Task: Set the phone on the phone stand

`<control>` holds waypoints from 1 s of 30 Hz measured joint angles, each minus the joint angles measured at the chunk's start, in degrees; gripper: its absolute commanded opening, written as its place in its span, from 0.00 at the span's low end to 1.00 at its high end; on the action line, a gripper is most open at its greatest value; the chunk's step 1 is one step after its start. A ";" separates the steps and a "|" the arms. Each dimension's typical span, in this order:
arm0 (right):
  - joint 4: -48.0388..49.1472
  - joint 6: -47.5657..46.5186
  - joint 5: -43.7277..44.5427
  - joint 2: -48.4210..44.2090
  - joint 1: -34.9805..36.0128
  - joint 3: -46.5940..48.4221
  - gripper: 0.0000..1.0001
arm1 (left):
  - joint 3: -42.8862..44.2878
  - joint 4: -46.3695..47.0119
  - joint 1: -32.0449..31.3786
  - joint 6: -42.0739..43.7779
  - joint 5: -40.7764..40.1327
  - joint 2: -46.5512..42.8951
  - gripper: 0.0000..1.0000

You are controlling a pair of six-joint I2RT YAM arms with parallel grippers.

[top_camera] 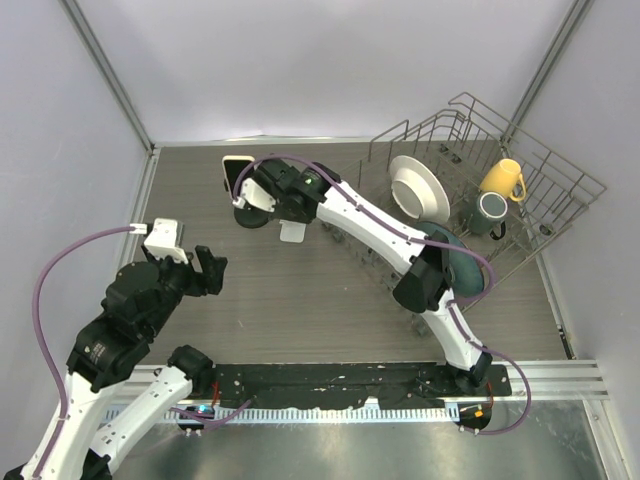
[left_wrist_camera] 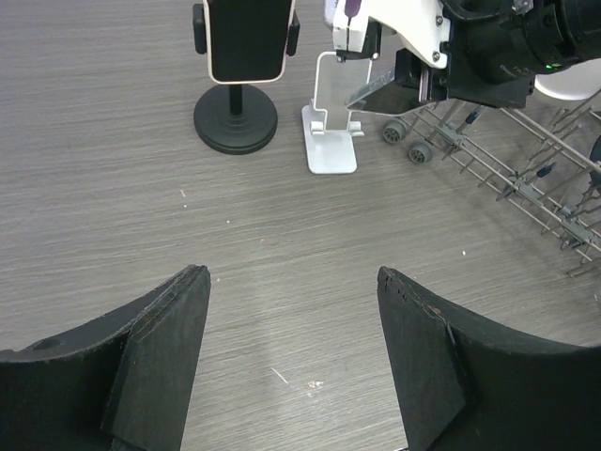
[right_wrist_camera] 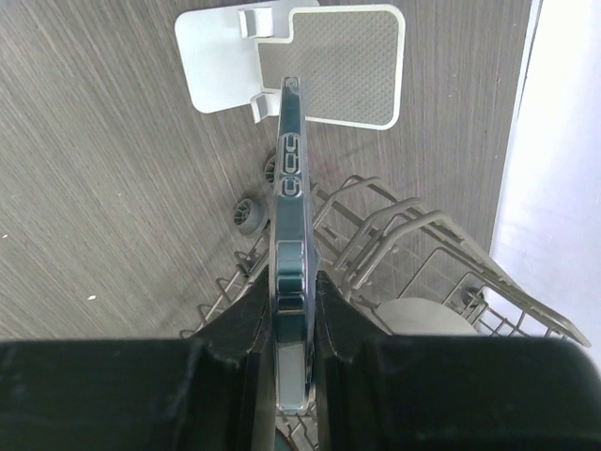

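Phone point(right_wrist_camera: 287, 188): slim slab with a dark teal rim, thin edge turned to the right wrist camera, oblong side buttons in a row along that edge.
Long axis: runs straight out from the grip, far end pointing toward the phone stand point(right_wrist_camera: 331, 66); broad faces turned to either side in that view.
Place: up off the table point(top_camera: 300, 290), near end in the grip, far end overlapping the stand's front lip in the wrist view; contact there impossible to tell.
Right gripper point(right_wrist_camera: 291, 299): fingers point(right_wrist_camera: 246, 324) clamped on the phone's two broad faces, one on each side.
Phone stand: white, flat foot and tilted back plate, grey textured pad on one of them, two small lips; sits on the table just beside the dish rack's wheeled corner.
Black stand point(left_wrist_camera: 235, 117): round base and post, just beside the white one, clamps a second phone point(left_wrist_camera: 246, 38) upright, dark screen, pale rim.
Dish rack point(top_camera: 560, 190): wire, at the table's far right, holds a white plate point(top_camera: 418, 187) and a yellow mug point(top_camera: 502, 180).
Left gripper point(left_wrist_camera: 293, 277): over the near table, well apart from both stands, pads point(left_wrist_camera: 160, 348) spread wide with nothing between.
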 measured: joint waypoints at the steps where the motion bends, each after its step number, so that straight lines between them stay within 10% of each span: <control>1: 0.44 -0.22 -0.17 0.00 -0.17 0.00 0.00 | 0.00 0.00 0.00 -0.02 0.11 0.00 0.75; 30: 2.86 -5.53 -4.68 3.56 -0.66 0.24 0.00 | -0.48 -0.07 0.00 -0.46 1.40 -0.61 0.83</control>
